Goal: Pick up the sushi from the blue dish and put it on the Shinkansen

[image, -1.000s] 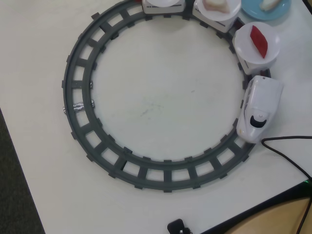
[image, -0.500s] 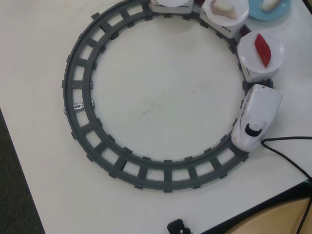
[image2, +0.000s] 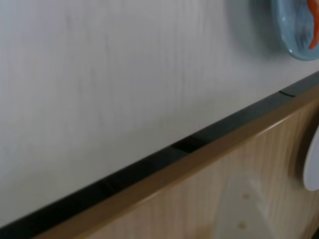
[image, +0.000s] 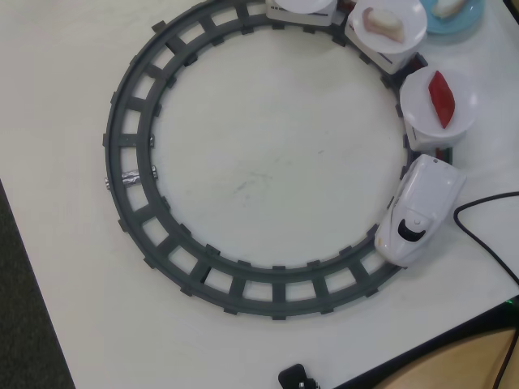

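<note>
- Table [image: 268, 178]: white top, carrying the dark grey circular track [image: 130, 194]; no arm is seen over it in the overhead view.
- Shinkansen [image: 418, 211]: set on the right-hand arc of the track, nose toward the near edge. Three plate-topped cars are seen trailing toward the far right.
- Car plates: a bright red piece [image: 442, 99] is carried on the first white plate [image: 422, 101]; a pale oblong piece [image: 383, 23] lies on the second plate [image: 405, 12]; the third is cropped at the far edge.
- Blue dish [image: 469, 18]: at the far right corner, partly cut off, just beside the second car.
- Sushi [image: 446, 6]: a pale piece is seen on the blue dish, apparently untouched.
- Progress, judged: pick-up not yet begun; approach, grasp, transfer and release all remain.
- Gripper: only a pale finger in view at the bottom of the wrist picture, so jaw opening cannot be told. The blurred wrist view also shows table, its wooden edge, a white rounded object at the right edge and a blue rim at upper right with an orange streak.
- Black cable [image: 486, 235]: lies near the train's nose, at the right.
</note>
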Tool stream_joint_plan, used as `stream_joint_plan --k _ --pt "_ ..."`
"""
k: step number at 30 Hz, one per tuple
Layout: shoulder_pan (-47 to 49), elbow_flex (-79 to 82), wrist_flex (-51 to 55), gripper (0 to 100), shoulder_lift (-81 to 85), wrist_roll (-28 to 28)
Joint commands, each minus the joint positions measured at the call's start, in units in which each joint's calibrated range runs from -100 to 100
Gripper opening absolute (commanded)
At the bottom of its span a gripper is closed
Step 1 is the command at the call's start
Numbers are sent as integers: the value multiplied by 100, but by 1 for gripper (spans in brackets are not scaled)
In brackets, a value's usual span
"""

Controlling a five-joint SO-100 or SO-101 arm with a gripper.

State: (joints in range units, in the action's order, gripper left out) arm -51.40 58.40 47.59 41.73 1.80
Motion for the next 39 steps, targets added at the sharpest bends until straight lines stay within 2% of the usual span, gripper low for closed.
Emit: stream_joint_plan --k 1,6,14,20,24,28,30,34,39 --pt "43 -2384 337 50 -1730 45" --pt "360 -4610 1184 50 -3500 45" --pt "844 -6989 1826 50 -6114 56" --pt "853 -8317 2519 50 -7450 56" --pt "862 -8488 2656 50 -7826 56" --pt "914 -8470 2656 39 -7885 56" --pt "950 -8452 2630 29 -7893 56" --pt "976 -8443 2605 2 -7893 8" --pt "826 -8371 2571 2 -7743 -18"
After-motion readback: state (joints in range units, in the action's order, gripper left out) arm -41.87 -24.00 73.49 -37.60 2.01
